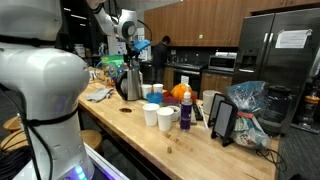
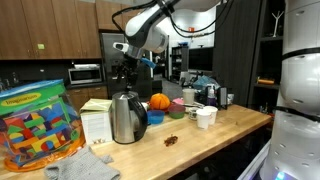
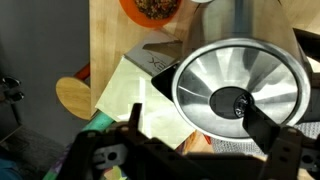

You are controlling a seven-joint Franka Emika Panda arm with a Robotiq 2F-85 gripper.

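Note:
A polished steel kettle (image 1: 131, 80) (image 2: 127, 118) stands on the wooden countertop (image 1: 190, 145) (image 2: 215, 135). My gripper (image 1: 131, 48) (image 2: 125, 72) hangs straight above it, apart from it, pointing down. In the wrist view the kettle's round lid (image 3: 200, 75) with its black knob (image 3: 235, 102) fills the right half. My gripper (image 3: 200, 122) is open, one dark finger (image 3: 134, 118) to the left of the lid and the other finger (image 3: 266, 126) over its right part. Nothing is held between them.
White cups (image 1: 151, 114) (image 2: 205, 117), an orange bowl (image 1: 180, 93) (image 2: 159, 102) (image 3: 152, 8), a cardboard box (image 2: 95, 122) (image 3: 130, 85), a tub of coloured blocks (image 2: 35, 125), a grey cloth (image 2: 85, 165), a standing tablet (image 1: 222, 118) and a plastic bag (image 1: 245, 100) crowd the counter.

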